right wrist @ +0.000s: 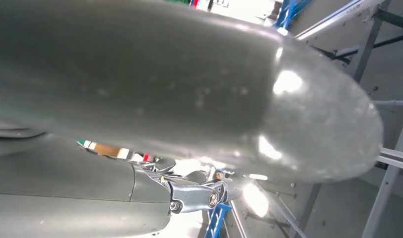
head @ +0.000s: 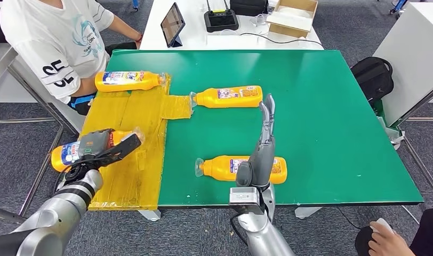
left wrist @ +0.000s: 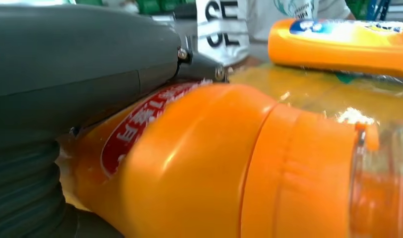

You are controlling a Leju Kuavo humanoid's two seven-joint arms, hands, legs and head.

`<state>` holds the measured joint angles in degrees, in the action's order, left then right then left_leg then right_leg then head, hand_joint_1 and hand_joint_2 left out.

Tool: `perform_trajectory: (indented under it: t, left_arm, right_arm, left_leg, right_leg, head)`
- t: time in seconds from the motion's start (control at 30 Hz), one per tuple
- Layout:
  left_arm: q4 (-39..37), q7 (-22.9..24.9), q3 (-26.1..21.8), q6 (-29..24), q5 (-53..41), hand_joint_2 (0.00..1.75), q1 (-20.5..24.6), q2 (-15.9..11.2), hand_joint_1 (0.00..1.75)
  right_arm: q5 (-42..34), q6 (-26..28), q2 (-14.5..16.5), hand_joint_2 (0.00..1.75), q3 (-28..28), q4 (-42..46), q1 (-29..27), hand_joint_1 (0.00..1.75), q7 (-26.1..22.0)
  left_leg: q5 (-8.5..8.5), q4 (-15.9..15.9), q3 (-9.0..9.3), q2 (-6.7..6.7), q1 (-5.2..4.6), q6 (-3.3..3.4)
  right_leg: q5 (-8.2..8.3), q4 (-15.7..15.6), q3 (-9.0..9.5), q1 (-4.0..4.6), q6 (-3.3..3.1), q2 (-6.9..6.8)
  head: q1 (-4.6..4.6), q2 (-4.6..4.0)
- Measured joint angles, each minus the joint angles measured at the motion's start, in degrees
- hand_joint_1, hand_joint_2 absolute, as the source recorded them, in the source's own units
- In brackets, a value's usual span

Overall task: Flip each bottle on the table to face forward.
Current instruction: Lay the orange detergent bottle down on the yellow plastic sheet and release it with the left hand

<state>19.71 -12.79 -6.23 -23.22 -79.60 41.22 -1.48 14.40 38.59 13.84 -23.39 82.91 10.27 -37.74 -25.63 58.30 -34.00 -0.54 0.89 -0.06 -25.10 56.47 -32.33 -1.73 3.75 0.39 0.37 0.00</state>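
- Bottles, orange, four in all, each lying on its side. One is in our left hand point(head: 105, 149); this bottle point(head: 70, 154) lies over the near-left edge of the yellow taped sheet point(head: 129, 160), its base end jutting out past our wrist and its clear cap end beyond our fingers.
- Left hand: wrapped over the bottle's body, the grey back of the hand and black camera mount across it. We judge this a release, with the flip of this bottle already done.
- Right hand point(head: 263, 144): raised on edge above the green table point(head: 337, 106), fingers straight and together, holding nothing. The near bottle point(head: 241, 168) lies directly below our wrist, cap pointing toward our left hand.
- Middle bottle point(head: 227, 97): just beyond our right fingertips, label up.
- Far bottle point(head: 130, 80): well beyond our left hand on the yellow sheet, beside a seated person point(head: 54, 42).
- Next move, as we judge it: open the left hand fully and draw it away, leaving the bottle on the sheet with its front label up.
- Left wrist view adds: a red label point(left wrist: 140, 124) running under our thumb, the ridged orange shoulder, and the far bottle point(left wrist: 338, 44) in the background. Whether this red label is front or back we cannot tell.
- Right wrist view adds: our thumb close up, with frame legs behind it.
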Motion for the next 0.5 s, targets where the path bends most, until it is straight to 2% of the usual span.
perform_trajectory:
  t: [0.17,0.3,0.5]
  left_arm:
    - [0.0,-4.9,-1.0,3.6,2.9,1.75,-0.2,0.6,0.00]
    - [0.0,-8.2,-1.9,6.6,6.1,0.00,-0.3,1.3,0.00]
    - [0.2,-13.2,-4.3,11.4,13.0,0.00,-0.2,2.4,0.00]
  right_arm:
    - [0.0,-0.4,0.0,0.00,0.0,-0.8,0.2,0.00,0.0]
    - [-0.1,-0.7,0.0,0.00,0.1,-1.8,0.4,0.00,0.0]
    - [-0.4,-1.3,0.0,0.00,0.2,-3.2,0.6,0.00,0.0]
  left_leg:
    - [0.01,0.0,0.02,-0.02,0.00,0.00]
    - [0.02,0.0,0.06,-0.03,-0.01,-0.01]
    - [0.02,0.0,0.14,-0.03,-0.01,-0.01]
  right_leg:
    - [0.00,0.0,0.03,0.00,0.00,-0.01]
    - [0.00,0.0,0.08,-0.01,0.00,-0.01]
    - [0.00,0.0,0.14,-0.01,0.00,-0.01]
  head:
    - [0.00,0.00]
    - [0.01,0.00]
    - [0.00,0.00]
